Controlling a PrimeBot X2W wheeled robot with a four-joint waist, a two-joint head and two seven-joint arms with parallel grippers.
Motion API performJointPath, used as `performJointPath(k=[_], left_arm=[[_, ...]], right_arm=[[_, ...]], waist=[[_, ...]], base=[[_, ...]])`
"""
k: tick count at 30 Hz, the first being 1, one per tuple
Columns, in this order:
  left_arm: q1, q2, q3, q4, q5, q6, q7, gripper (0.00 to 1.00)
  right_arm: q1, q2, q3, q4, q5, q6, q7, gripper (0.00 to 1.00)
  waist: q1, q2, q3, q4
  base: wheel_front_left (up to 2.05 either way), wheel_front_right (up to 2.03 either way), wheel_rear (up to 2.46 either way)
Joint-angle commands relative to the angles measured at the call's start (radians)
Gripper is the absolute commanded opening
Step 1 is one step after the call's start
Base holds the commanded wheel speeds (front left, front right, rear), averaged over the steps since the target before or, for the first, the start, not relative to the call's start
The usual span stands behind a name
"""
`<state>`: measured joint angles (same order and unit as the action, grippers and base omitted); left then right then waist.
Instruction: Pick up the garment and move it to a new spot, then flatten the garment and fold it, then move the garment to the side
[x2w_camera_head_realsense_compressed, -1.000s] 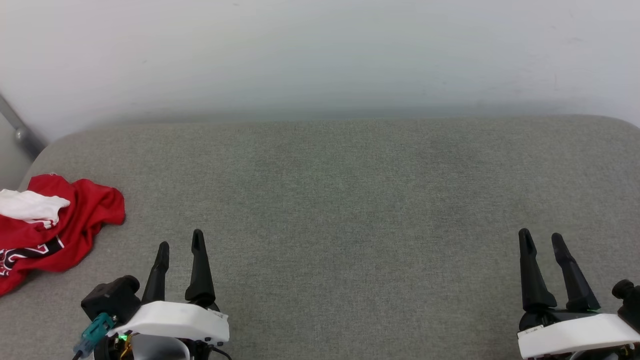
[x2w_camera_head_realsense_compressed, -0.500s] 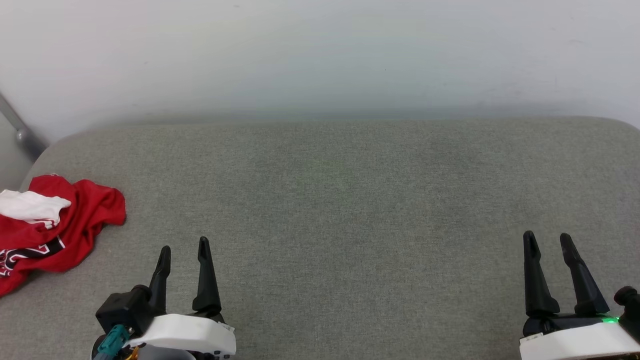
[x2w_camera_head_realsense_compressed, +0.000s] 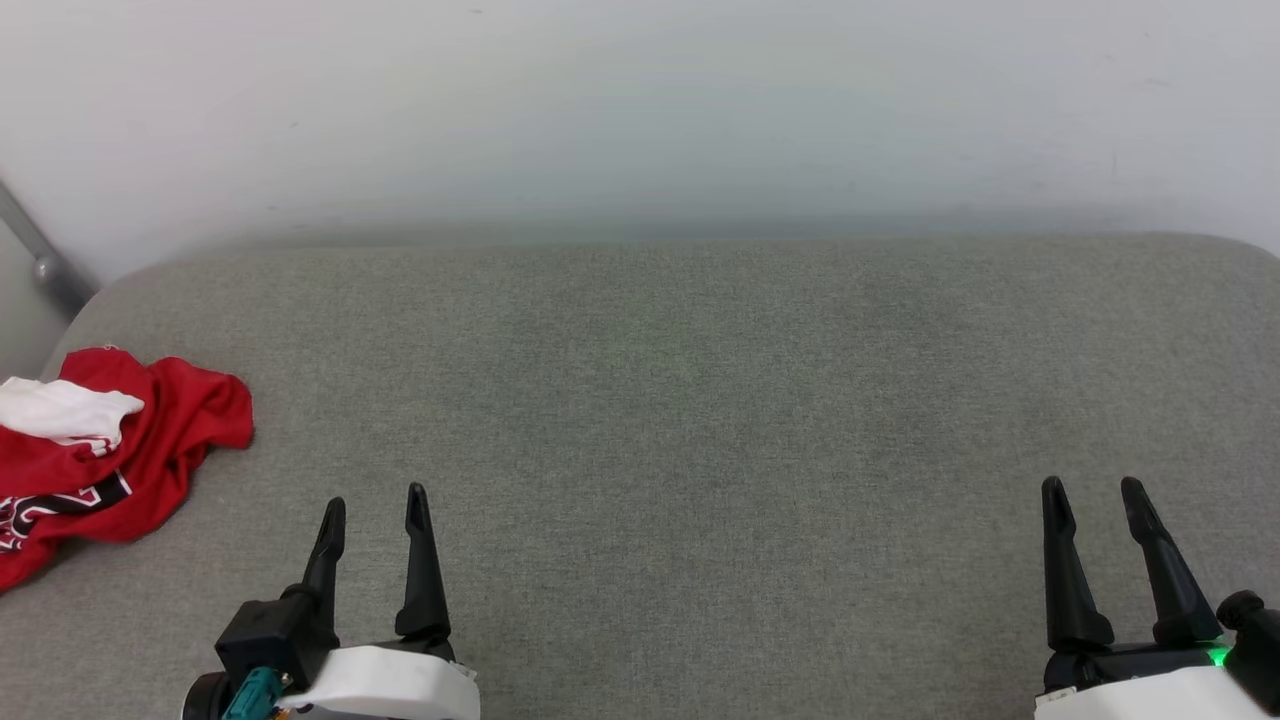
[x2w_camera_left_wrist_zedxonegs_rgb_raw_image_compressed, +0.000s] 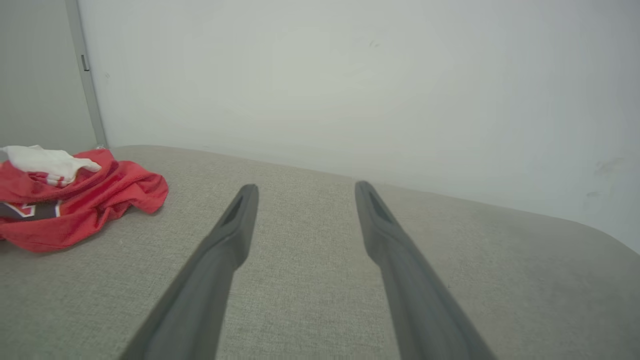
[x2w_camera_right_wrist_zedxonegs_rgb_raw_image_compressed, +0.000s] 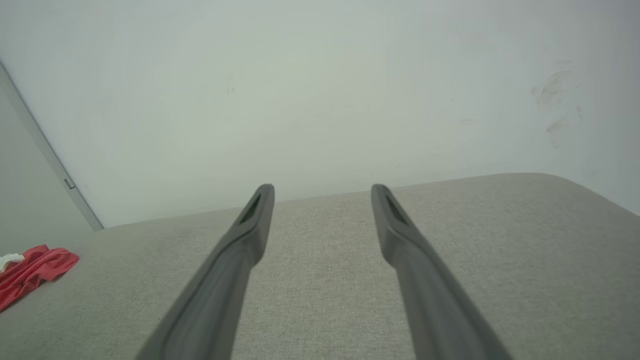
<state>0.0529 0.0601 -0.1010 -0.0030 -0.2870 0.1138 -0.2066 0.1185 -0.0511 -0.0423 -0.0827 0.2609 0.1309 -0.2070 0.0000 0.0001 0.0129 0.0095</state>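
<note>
The garment (x2w_camera_head_realsense_compressed: 110, 460) is a crumpled red shirt with a white sleeve and black lettering, lying at the far left edge of the grey cushion. The left wrist view has the garment (x2w_camera_left_wrist_zedxonegs_rgb_raw_image_compressed: 75, 200) at its left, and the right wrist view catches the garment (x2w_camera_right_wrist_zedxonegs_rgb_raw_image_compressed: 32, 272) far off at its lower left. My left gripper (x2w_camera_head_realsense_compressed: 375, 505) is open at the lower left, to the right of the shirt and apart from it. At the lower right my right gripper (x2w_camera_head_realsense_compressed: 1092, 490) is open too, far from the shirt. Nothing is between either pair of fingers.
The grey fabric cushion (x2w_camera_head_realsense_compressed: 700, 400) spans the whole width, with rounded far corners. A pale wall (x2w_camera_head_realsense_compressed: 640, 110) rises straight behind it. A grey metal bar (x2w_camera_head_realsense_compressed: 40, 260) slants down at the far left by the cushion's corner.
Both grippers have drawn back toward the bottom edge of the head view, the left one also shifting slightly right. The garment has not moved.
</note>
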Motion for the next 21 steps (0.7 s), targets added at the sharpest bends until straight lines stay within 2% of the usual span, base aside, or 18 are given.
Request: performJointPath(k=[1,15,21], left_arm=[[0.004,0.000,0.001,-0.005,0.023,-0.006,-0.010,1.00],[0.023,-0.009,0.007,0.016,0.108,-0.023,-0.037,1.00],[0.029,-0.010,0.000,0.020,0.131,-0.018,-0.048,1.00]], right_arm=[[0.007,0.001,0.001,-0.011,-0.021,0.000,-0.008,1.00],[0.032,0.001,0.003,-0.024,-0.093,0.000,-0.036,1.00],[0.047,0.001,0.005,-0.026,-0.118,0.000,-0.048,1.00]], waist=[[0.0000,-0.0001,0.000,0.000],[0.0000,-0.0001,0.001,0.000],[0.0000,-0.0001,0.000,0.001]], base=[[0.00,0.00,0.00],[0.00,0.00,0.00],[0.00,0.00,0.00]])
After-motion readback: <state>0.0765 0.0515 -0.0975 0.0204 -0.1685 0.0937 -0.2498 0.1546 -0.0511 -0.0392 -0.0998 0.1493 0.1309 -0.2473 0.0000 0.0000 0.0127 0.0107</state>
